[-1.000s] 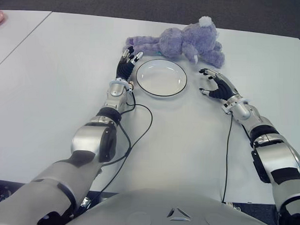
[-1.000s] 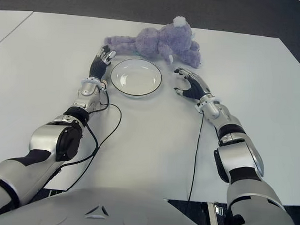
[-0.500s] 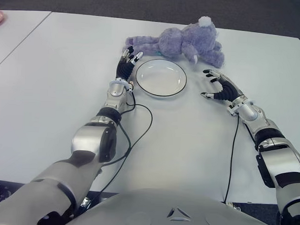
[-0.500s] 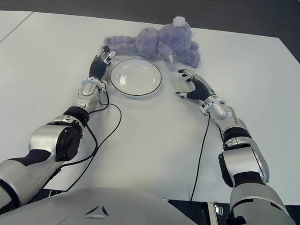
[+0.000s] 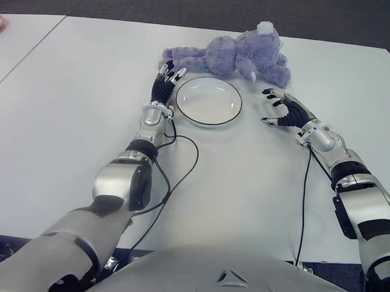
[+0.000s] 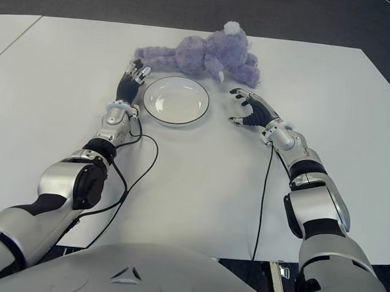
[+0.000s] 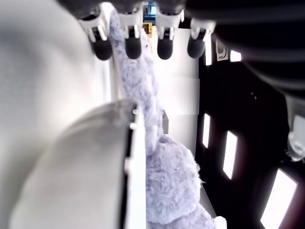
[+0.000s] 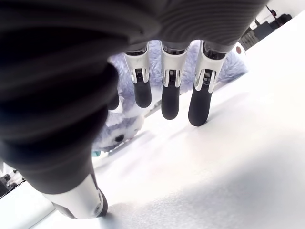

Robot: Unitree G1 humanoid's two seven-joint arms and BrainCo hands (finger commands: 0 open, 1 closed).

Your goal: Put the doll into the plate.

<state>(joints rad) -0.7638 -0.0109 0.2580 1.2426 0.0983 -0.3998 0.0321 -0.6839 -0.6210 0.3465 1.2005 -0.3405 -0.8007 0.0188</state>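
Note:
A purple plush doll (image 5: 240,56) lies on the white table (image 5: 87,104) just beyond a white plate (image 5: 209,101) with a dark rim. My left hand (image 5: 164,84) shows at the plate's left edge, fingers extended toward the doll's limb (image 7: 136,86), holding nothing. On the plate's right, my right hand (image 5: 281,108) hovers open with spread fingers (image 8: 169,98), a short way in front of the doll's head (image 6: 239,64). The plate holds nothing.
A black cable (image 5: 181,165) runs from the left wrist across the table, and another cable (image 5: 303,194) trails from the right wrist. A seam (image 5: 32,50) divides the table from a second one at far left.
My right hand drifted to the right and then back slightly toward the doll, staying open. The left hand, doll and plate have not moved.

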